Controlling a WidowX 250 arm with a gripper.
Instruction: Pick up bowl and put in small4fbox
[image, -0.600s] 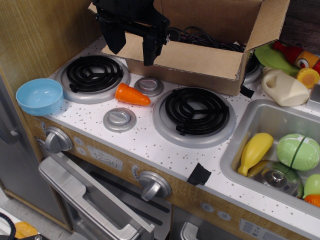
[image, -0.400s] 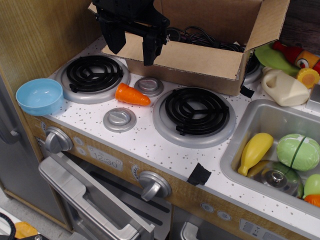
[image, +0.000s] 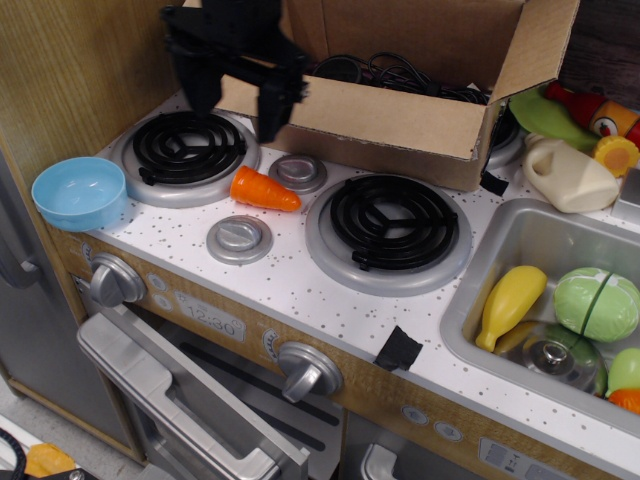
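Change: gripper (image: 232, 108) has shifted left from where it hung a moment ago, off the box front and toward the back-left burner (image: 188, 148); it now reads slightly blurred. Nothing on the counter has moved.
Arm pose: black gripper hangs from the top of the view, fingers pointing down, above the back edge of the back-left burner and touching nothing.
Fingers: spread wide, one finger (image: 198, 88) over the middle of the burner's back edge, the other over its right rim; nothing between them.
Bowl (image: 80, 193): light blue, upright, empty, at the counter's front-left corner, just left of the back-left burner, well apart from the gripper.
Small4fbox (image: 400, 85): brown cardboard, flaps open, behind and right of the back-left burner; black cables (image: 400, 75) lie inside.
Carrot (image: 263, 190): orange toy, lying just right of the back-left burner.
Sink (image: 500, 262): far right of the back-left burner, holding a yellow squash (image: 510, 304) and a green round vegetable (image: 597, 303).
White jug (image: 570, 176): lying behind the sink, right of the box.
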